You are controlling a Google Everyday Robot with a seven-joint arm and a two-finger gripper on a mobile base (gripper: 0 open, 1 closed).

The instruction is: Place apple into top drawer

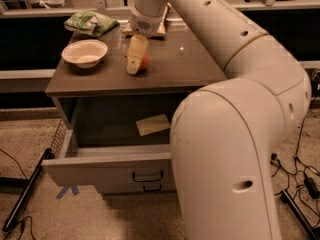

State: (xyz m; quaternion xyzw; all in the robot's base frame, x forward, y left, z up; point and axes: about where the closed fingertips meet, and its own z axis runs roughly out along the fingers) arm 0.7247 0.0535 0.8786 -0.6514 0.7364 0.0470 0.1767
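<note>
The apple [144, 60] sits on the brown cabinet top [190, 64], right of the white bowl; only its right part shows. My gripper [135, 55] is down at the apple, its cream tip covering the apple's left side and hanging above the cabinet top. The top drawer [100, 165] is pulled out wide below, with its dark bail handle [147, 176] on the front panel. My arm hides the drawer's right half.
A white bowl [85, 52] and a green bag [90, 22] lie on the cabinet's left. A flat package [162, 30] lies behind the gripper. A tan flat piece [153, 124] lies inside the drawer. A lower handle [152, 187] shows beneath. Cables lie on the floor at right.
</note>
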